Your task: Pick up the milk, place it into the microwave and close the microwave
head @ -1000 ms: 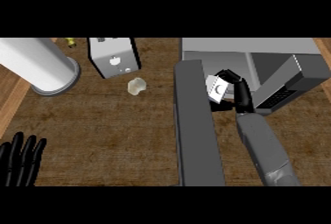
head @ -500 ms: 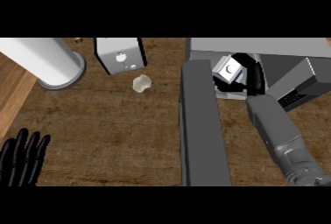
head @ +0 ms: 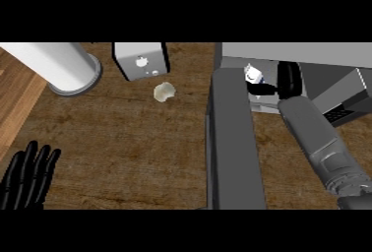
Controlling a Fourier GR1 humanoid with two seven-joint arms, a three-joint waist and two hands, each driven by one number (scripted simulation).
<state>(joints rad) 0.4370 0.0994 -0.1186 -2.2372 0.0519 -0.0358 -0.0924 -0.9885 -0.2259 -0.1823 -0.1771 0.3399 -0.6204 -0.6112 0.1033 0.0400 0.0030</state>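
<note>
Milk sits at about one o'clock in the head view, a small white carton with a dark mark on its face, tilted and just inside the microwave opening. The right hand has let go of it: black fingers rise along its three-o'clock side and the thumb crosses beneath it. Whether the carton touches the microwave floor is hard to tell, since the hand hides its base. The grey right forearm runs from five o'clock up to the hand. The microwave door stands open, a long dark grey slab reaching from the opening down toward six o'clock, just beside the forearm.

On the brown worktop, a grey toaster stands at twelve o'clock, with a small pale lump just below it. A tall white cylinder leans at eleven o'clock, well apart from the microwave.

The left hand rests at eight o'clock near the lower edge, fingers straight and spread upward, holding nothing.
</note>
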